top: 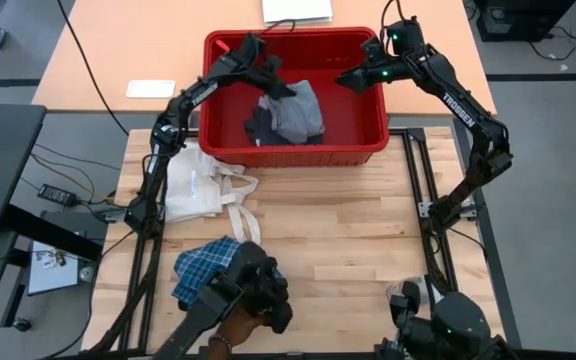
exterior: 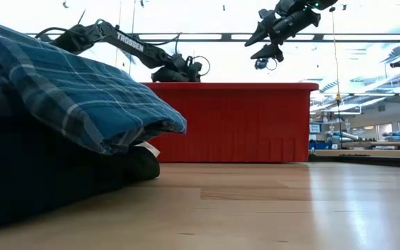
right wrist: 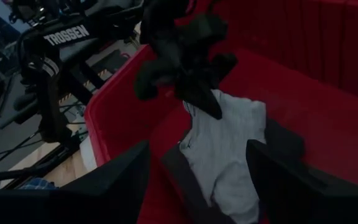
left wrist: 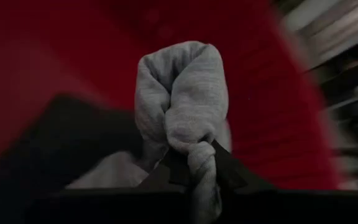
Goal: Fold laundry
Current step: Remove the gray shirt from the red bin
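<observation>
The dark grey garment with a lighter grey inner side [top: 290,118] lies bunched on the floor of the red bin [top: 368,140]. My left gripper [top: 280,88] reaches into the bin from its left and is shut on this garment. My right gripper [top: 353,78] hovers open over the bin's right part, clear of the cloth [right wrist: 225,149]. In the low view it hangs above the bin rim [exterior: 266,42]. The blue-and-white plaid shirt [top: 206,265] lies crumpled on the table's near left, resting on a dark thing [exterior: 54,180]. My left gripper pinches a bunched-up fold of the garment's light grey side [left wrist: 194,152] between its two fingers [left wrist: 229,171]. Several layers are gathered there, and a rounded bulge [left wrist: 182,87] stands out beyond the fingertips. It comes slanting down from above [right wrist: 188,81]. The rest of the garment lies on the bin floor.
A cream tote bag [top: 200,188] with long straps lies on the table's left, between the bin and the plaid shirt. A person's hand [top: 236,326] and a black object [top: 263,290] are at the near edge. Bare wood [top: 358,230] stretches across the table's middle and right.
</observation>
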You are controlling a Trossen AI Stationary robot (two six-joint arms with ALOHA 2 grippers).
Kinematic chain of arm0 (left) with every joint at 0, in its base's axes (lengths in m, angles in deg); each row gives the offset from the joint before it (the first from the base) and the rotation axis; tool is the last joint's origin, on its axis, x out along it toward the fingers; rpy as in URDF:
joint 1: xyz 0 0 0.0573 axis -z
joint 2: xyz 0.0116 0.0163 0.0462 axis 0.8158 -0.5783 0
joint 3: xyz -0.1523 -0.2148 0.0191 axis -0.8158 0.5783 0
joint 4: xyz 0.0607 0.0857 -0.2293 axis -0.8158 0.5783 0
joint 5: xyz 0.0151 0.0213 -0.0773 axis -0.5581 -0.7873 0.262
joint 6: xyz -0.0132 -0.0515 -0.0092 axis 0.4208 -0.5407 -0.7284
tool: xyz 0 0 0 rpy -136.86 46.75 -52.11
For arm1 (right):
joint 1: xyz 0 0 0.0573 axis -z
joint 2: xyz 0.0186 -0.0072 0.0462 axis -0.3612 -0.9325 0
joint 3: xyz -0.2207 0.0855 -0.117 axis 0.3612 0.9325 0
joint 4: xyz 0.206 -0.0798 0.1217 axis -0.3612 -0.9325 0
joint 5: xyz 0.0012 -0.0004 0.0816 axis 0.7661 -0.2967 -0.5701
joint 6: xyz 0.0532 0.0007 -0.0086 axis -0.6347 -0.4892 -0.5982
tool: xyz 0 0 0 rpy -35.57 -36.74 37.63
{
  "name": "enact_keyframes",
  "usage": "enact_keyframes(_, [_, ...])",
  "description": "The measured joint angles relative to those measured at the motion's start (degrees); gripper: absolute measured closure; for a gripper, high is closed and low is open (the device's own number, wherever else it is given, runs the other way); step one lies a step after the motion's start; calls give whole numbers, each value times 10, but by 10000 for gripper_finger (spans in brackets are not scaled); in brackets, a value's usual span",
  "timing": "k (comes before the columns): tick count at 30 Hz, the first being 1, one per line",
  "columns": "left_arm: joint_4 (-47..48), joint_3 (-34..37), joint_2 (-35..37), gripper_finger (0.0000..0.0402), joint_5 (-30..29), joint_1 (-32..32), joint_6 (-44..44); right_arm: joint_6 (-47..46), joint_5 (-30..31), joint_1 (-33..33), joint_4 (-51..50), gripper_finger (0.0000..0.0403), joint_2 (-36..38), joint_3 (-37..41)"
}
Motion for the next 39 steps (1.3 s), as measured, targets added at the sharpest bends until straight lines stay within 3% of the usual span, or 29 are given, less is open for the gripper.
enact_keyframes(3, [-73, -2, 0, 381, 48, -5, -70, 2, 0, 0, 1, 131, 0, 0])
enact_keyframes(11, [-182, -2, 1, 381, 88, -7, -153, 2, 0, 13, 0, 131, 2, 0])
enact_keyframes(15, [-255, -2, 1, 381, 125, -11, -244, 3, 1, 31, -5, 131, 14, 0])
enact_keyframes(19, [-260, -2, 15, 381, 195, -16, -311, 12, 11, 59, -16, 137, 34, 0])
enact_keyframes(27, [-257, -2, 115, 381, 311, -18, -345, 16, 12, 117, -22, 147, 62, 0])
enact_keyframes(30, [-205, -2, 156, 381, 320, -14, -323, 17, 11, 133, -21, 147, 68, 0])
enact_keyframes(33, [-92, -2, 200, 381, 313, -1, -241, 20, 7, 145, -21, 147, 73, 0])
enact_keyframes(39, [303, -2, 255, 381, 198, 53, 32, 17, -11, 150, -21, 147, 73, 0])
